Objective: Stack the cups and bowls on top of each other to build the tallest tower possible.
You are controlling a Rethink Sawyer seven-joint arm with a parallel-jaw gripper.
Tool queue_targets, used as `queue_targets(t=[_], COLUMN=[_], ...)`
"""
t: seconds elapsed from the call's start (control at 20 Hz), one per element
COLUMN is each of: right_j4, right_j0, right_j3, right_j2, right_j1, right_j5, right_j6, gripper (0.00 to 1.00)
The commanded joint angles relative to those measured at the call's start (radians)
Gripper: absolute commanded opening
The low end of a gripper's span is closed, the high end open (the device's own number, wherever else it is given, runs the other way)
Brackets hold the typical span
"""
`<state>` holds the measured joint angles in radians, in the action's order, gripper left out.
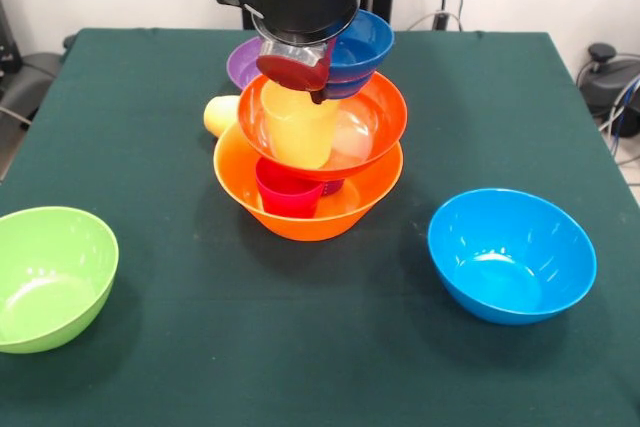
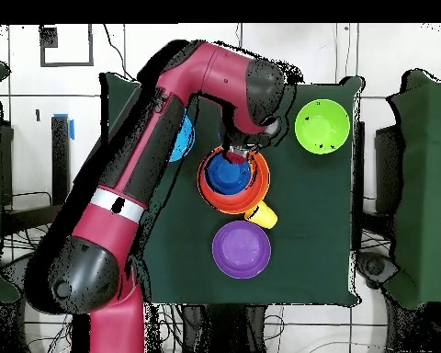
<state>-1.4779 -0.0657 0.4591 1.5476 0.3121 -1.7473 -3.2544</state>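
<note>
A green table (image 1: pixel 120 147) holds six bowls and, as far as the pictures show, four cups. In the middle stands the tower (image 1: pixel 310 162): the big orange-yellow bowl (image 1: pixel 300 217) at the bottom, a red-pink cup (image 1: pixel 288 197) inside it, and a red-orange bowl (image 1: pixel 375 112) resting on top, tilted. A tall pale yellow cup (image 1: pixel 298 127) stands in the red-orange bowl. A small dark blue bowl (image 1: pixel 365 42) sits highest, over the tower's middle. What seems to be a purple cup (image 1: pixel 332 188) peeks out beside the red-pink one, mostly hidden. An orange-yellow cup (image 1: pixel 220 115) lies on its side just beside the tower, and a purple bowl (image 2: pixel 242 249) sits behind it. A lime green bowl (image 1: pixel 50 277) and a light blue bowl (image 1: pixel 512 255) stand well apart at either side. The robot's gripper (image 1: pixel 300 62) hangs over the tower's top; I cannot tell whether it is parted or closed.
</note>
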Motion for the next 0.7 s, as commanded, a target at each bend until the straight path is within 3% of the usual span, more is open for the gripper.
queue_targets(t=[0.05, 0.7], right_j4=[0.009, -0.002], right_j0=[0.01, 0.024], right_j3=[-0.006, -0.025], right_j2=[-0.082, -0.075], right_j1=[0.011, 0.003], right_j5=[0.11, 0.079], right_j6=[0.02, 0.023], gripper=[0.0, 0.0])
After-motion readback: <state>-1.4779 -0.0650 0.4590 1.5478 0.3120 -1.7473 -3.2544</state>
